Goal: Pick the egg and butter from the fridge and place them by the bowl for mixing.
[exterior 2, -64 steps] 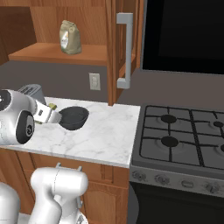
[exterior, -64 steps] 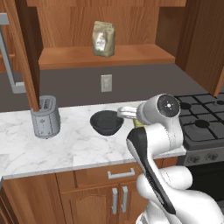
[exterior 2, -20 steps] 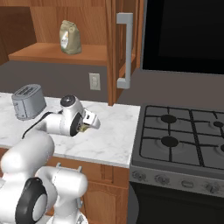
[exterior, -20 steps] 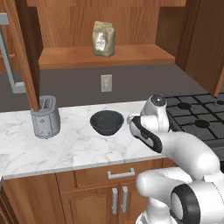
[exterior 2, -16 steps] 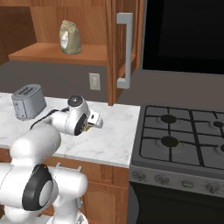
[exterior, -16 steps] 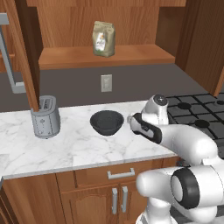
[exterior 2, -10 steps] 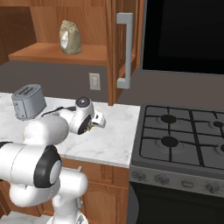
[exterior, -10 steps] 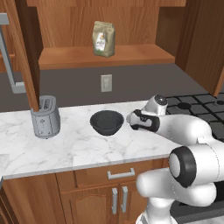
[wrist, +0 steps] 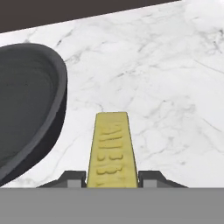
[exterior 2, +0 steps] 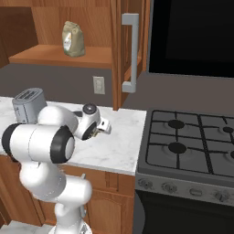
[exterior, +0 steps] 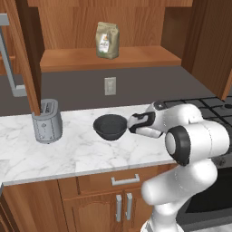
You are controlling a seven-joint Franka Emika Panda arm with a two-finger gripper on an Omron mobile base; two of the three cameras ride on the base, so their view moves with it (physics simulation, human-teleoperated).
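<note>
Just beside bowl (wrist: 30, 113) rim — butter (wrist: 112, 151) — bare counter (wrist: 175, 87) beyond

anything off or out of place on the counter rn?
Nothing stands out. The pincer is shut on the butter, low over the marble counter just beside the bowl. The bowl sits upright and looks empty, the toaster stands square, and the bag is upright on the shelf. No spills visible.
</note>
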